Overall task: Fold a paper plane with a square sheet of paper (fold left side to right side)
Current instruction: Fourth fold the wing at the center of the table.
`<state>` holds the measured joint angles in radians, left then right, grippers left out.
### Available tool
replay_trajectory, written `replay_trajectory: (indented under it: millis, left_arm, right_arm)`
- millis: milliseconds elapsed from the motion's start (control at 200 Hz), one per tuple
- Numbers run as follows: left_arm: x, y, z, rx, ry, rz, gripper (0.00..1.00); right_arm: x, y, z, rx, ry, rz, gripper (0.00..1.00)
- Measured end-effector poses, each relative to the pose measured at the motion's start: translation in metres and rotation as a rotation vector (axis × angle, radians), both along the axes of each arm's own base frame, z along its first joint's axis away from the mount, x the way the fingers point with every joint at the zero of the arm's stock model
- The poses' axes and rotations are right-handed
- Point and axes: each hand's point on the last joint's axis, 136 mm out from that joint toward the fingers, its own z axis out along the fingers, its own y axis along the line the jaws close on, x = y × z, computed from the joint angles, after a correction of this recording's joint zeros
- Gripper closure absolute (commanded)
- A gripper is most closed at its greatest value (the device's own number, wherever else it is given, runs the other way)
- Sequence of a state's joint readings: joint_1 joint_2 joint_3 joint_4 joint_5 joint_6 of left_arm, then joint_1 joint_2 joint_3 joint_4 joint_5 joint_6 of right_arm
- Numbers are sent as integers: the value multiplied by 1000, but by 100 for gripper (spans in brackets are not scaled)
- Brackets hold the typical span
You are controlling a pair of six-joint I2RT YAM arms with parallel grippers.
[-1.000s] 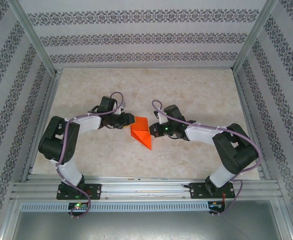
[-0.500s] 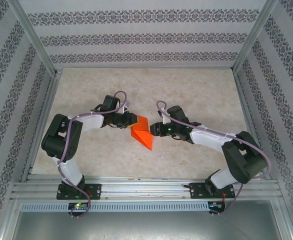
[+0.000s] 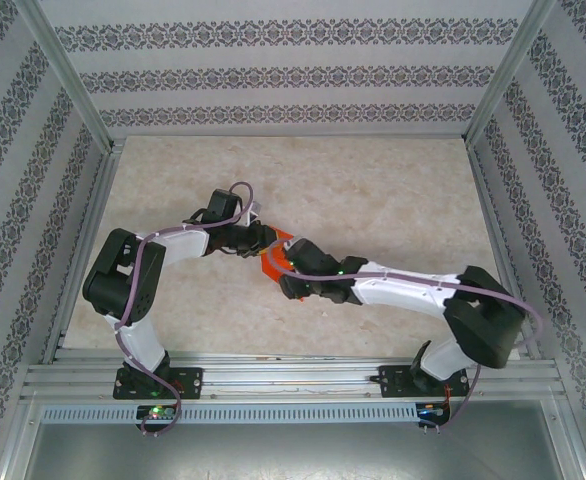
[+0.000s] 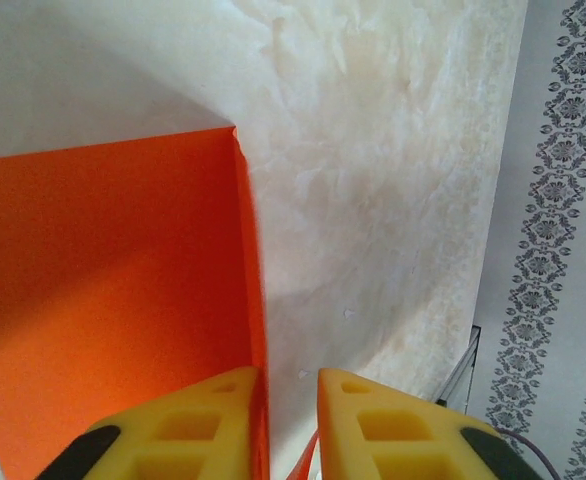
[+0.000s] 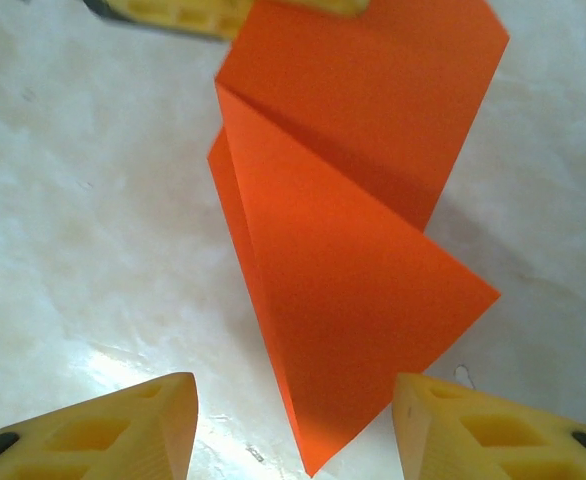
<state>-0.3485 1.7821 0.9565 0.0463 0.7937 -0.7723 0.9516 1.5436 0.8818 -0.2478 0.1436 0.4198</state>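
Observation:
The sheet of paper (image 3: 272, 263) is bright orange and folded to a pointed, creased shape (image 5: 353, 250), lying on the table's middle. My left gripper (image 3: 262, 242) is at its far-left corner; in the left wrist view its yellow fingers (image 4: 291, 385) stand a narrow gap apart with the paper's edge (image 4: 113, 300) running between them, against the left finger. My right gripper (image 3: 289, 281) hangs over the paper's near point and hides part of it. Its fingers (image 5: 293, 420) are wide apart, one on each side of the tip, not touching it.
The table top (image 3: 373, 190) is pale marbled and bare at the back and on both sides. Patterned walls (image 3: 293, 75) and metal frame posts close it in. A metal rail (image 3: 293, 380) carries both arm bases at the near edge.
My right arm has reached left over the paper's near point and its jaws have gone from shut to wide apart. The left jaws have narrowed around the paper's edge.

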Motion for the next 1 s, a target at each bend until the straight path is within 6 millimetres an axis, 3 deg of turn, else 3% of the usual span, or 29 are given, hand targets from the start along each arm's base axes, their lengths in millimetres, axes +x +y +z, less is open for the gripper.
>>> replay_trajectory:
  millis: [270, 610, 999]
  left_arm:
    - [4, -5, 8, -15, -5, 2, 84]
    - [5, -7, 10, -17, -8, -2, 84]
    - [6, -6, 10, -5, -11, 8, 79]
  right_arm:
    - [-1, 3, -32, -159, 6, -4, 51]
    - [5, -1, -37, -195, -6, -38, 64]
    - [6, -4, -37, -208, -14, -46, 91]
